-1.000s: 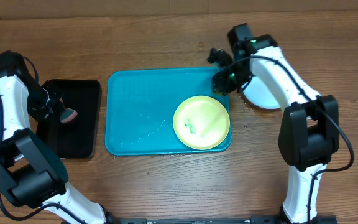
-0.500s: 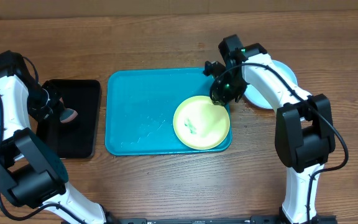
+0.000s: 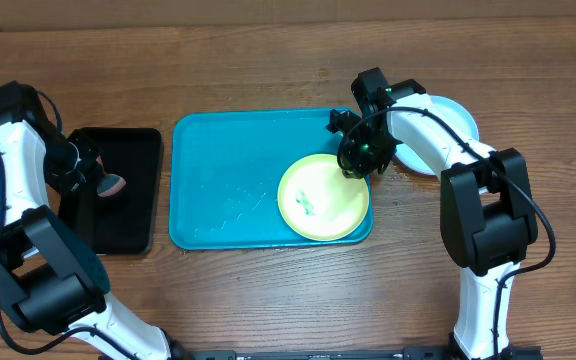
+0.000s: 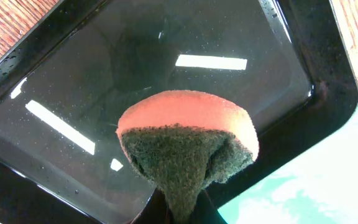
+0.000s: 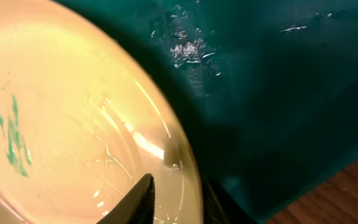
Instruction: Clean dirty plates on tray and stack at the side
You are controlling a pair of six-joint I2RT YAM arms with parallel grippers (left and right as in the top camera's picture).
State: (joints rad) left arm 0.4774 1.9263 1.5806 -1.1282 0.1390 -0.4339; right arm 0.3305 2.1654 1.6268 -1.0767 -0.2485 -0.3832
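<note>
A yellow-green plate, wet and marked with teal smears at its centre, is seen lying flat in the near right corner of the turquoise tray. Its far right rim is straddled by the right fingers; whether it is clamped cannot be told. A pale plate is set on the wooden desk just right of the tray. To the left a black tray is placed. Above it an orange sponge with a green scouring face is pinched in the closed left fingers.

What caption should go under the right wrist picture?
Right tool with a finger each side of the rim of the teal-smeared yellow-green plate on the turquoise tray.
</note>
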